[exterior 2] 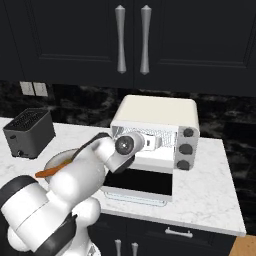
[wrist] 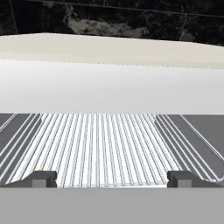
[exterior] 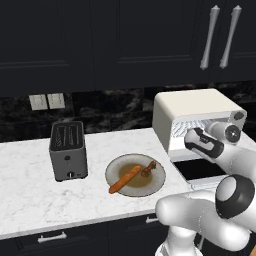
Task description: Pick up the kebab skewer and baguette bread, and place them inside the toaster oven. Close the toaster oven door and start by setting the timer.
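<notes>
Tool [wrist: 112, 178] spread wide, empty, we see it aimed into the toaster oven [exterior: 192, 107] | wire rack [wrist: 105, 144] straight ahead | toaster oven door [exterior 2: 140, 182] dropped open below | baguette bread [exterior: 125, 179] and kebab skewer [exterior: 149, 169] lie on plate [exterior: 155, 182], tabletop [exterior: 30, 195], off to tool's left.

Even, soft rendered light, faint shadows, dim dark cabinets, no glare, slight pixelation.
</notes>
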